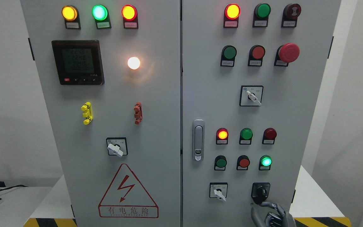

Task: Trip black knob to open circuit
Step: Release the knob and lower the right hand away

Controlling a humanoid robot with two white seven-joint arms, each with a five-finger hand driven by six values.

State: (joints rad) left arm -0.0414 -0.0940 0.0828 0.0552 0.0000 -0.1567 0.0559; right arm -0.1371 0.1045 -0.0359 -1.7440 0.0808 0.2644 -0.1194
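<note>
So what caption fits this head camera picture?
Robot's right hand reaches up toward the black knob on a lit control cabinet.

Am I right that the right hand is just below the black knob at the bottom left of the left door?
Not quite. In the head view the right hand is just below the black knob, but that knob sits at the bottom right of the right door, not on the left door.

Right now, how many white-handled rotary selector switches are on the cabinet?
3. One on the left door above the warning triangle; one mid-right door below the mushroom button; one at lower right door, left of the black knob. None appear hidden.
</note>
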